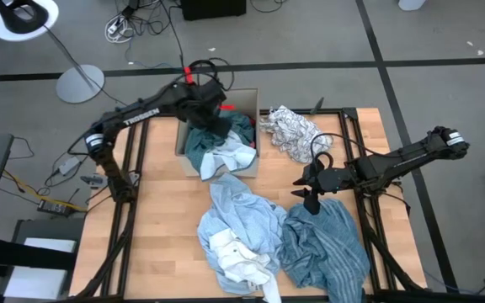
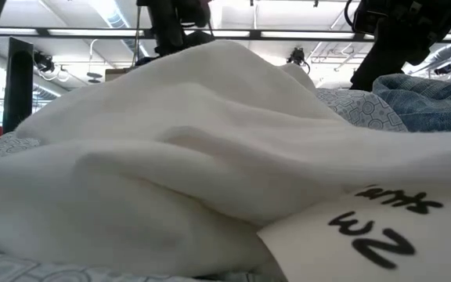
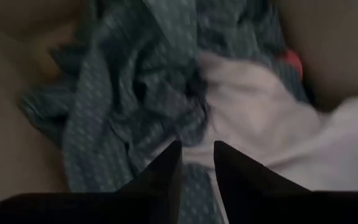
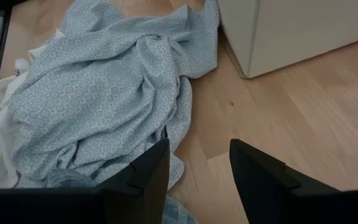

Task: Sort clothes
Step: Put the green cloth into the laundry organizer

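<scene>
The left end effector (image 3: 196, 165) was down inside the cardboard box (image 1: 247, 105) at the far side of the surface (image 1: 162, 202), over the teal garment (image 3: 129, 93). Its fingers stood a little apart, with nothing clamped between them. This looked like the step of putting that garment into the box, or of reaching for it; I could not tell which.

The right end effector (image 4: 196, 165), its fingers apart and empty, hovered over bare wood beside the light blue garment (image 4: 98, 87) and the grey-blue striped garment (image 1: 327, 240). The next move probably called for a grip on one of these.

The white garment (image 1: 238, 252) lay near the front edge, the patterned garment (image 1: 291, 130) beside the box. Open room remained on the left part of the surface.
</scene>
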